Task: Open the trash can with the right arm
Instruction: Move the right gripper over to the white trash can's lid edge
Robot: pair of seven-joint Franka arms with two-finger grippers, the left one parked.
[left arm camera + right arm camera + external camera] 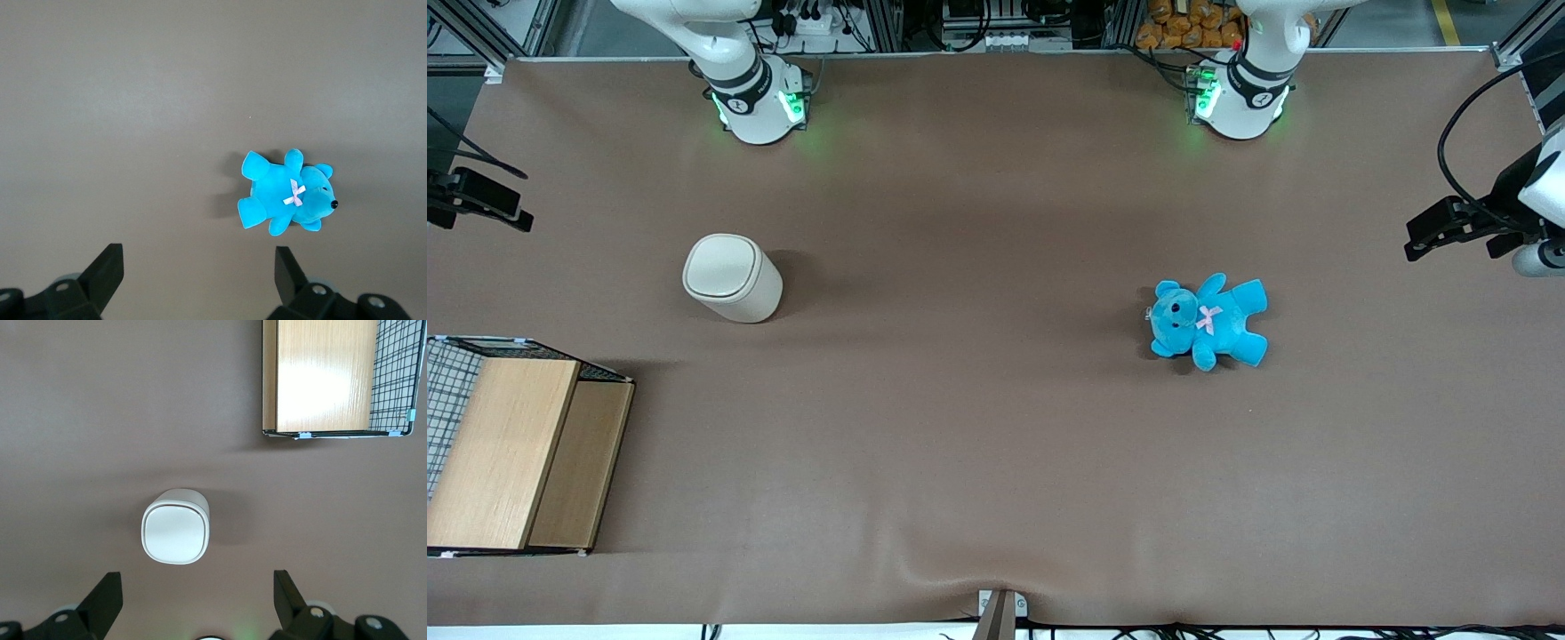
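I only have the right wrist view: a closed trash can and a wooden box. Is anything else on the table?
Observer: Yes, a blue teddy lies toward the parked arm's end, well apart from the trash can.
Operator: Where is my pincer?
Observer: The open pincer hangs toward the working arm's end, touching nothing.
Operator: And the box?
Observer: The wooden box sits nearer the front camera than the can.

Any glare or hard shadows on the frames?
Front view: trash can casts a soft shadow toward the parked arm's end; green base LEDs glow. Right wrist view: glare patch on the wooden box; tool open above the closed bin, fingers sharp.
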